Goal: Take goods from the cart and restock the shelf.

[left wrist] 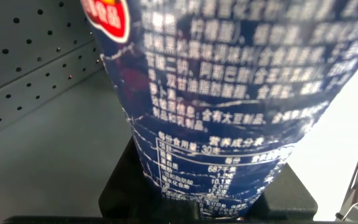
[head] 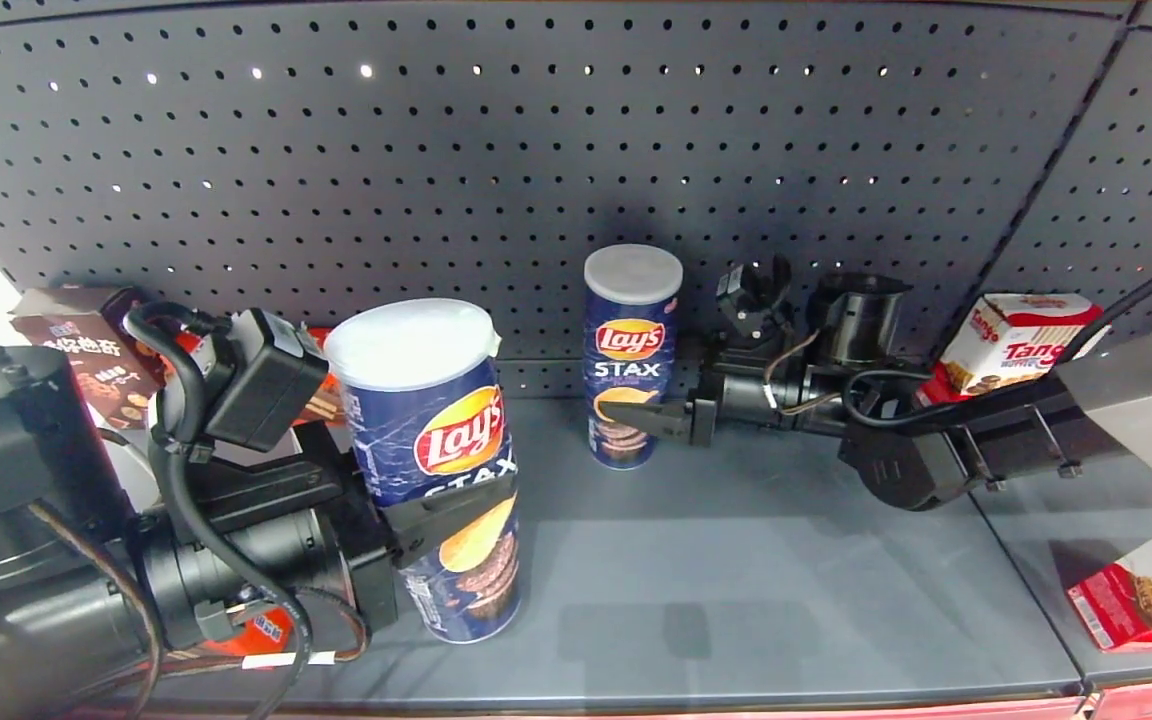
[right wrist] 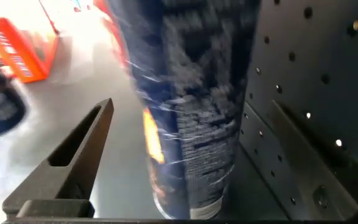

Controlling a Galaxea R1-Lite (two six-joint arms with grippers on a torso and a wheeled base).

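**Restocking, placement stage.** The left gripper (head: 451, 505) is clamped on the near can (head: 456, 430). It grips the can low on the body and from the side, so the can stays upright with its lid (head: 411, 340) on top. We cannot tell whether the can's base touches the shelf (head: 756, 580) or hangs just above its front part.

The right gripper (head: 636, 415) sits at the far can (head: 631, 335), which stands upright on the shelf just in front of the pegboard (head: 536, 150). Its jaws are spread: in the right wrist view a clear gap separates the visible finger (right wrist: 79, 152) from the can wall. We therefore judge this can already placed, not held.

We read the side-on hold of both arms as a way to keep the cans vertical with their labels facing outward. Setting the far can at the back leaves room in front of it. We judge the near can is meant for a spot beside or ahead of it.

**Containers.** Both cans carry their lids, so their contents are hidden. The wafer boxes (head: 1016, 345) at the right and the brown box (head: 86, 340) at the left look shut.
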